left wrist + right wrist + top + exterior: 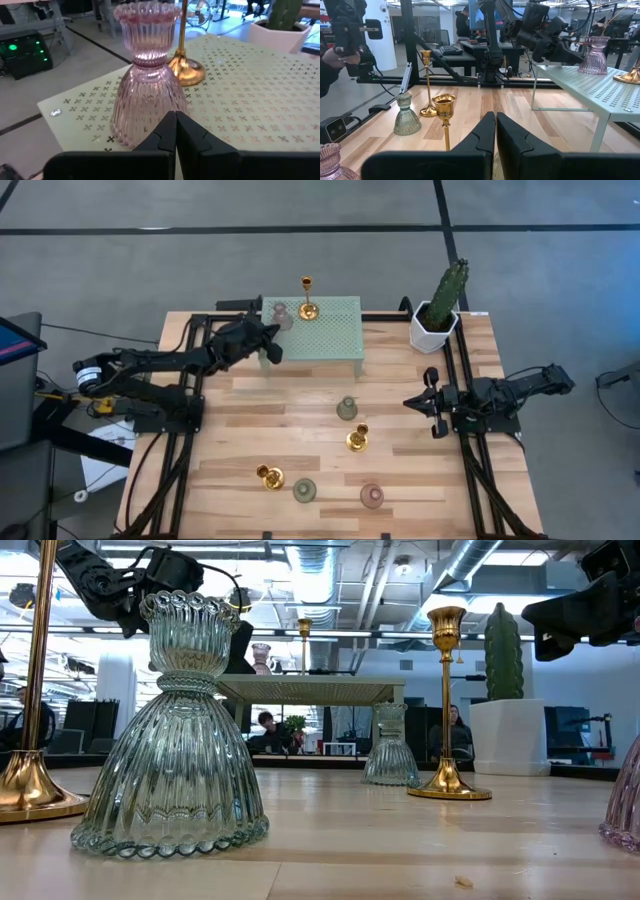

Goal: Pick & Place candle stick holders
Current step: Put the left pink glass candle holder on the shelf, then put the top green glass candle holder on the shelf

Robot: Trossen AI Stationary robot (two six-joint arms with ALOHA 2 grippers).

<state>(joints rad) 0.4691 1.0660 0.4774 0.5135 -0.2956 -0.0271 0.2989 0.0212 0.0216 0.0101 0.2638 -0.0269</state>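
Note:
The mint green stand point(325, 330) carries a pink bell-shaped holder point(282, 315) and a gold holder point(307, 298), both upright on their bases. My left gripper point(270, 348) is shut and empty at the stand's near left corner, its fingertips point(175, 125) just short of the pink holder point(147, 75). On the table stand two sage green holders point(347, 408) point(304, 489), two gold ones point(358, 438) point(269, 476) and a pink one point(371, 496). My right gripper point(432, 402) is shut and empty at the table's right side.
A cactus in a white pot point(437, 310) stands at the table's far right corner. Dark rails point(190, 395) run along both sides of the table. Bare wood lies between the stand and the loose holders. A person point(332, 55) shows in the room beyond.

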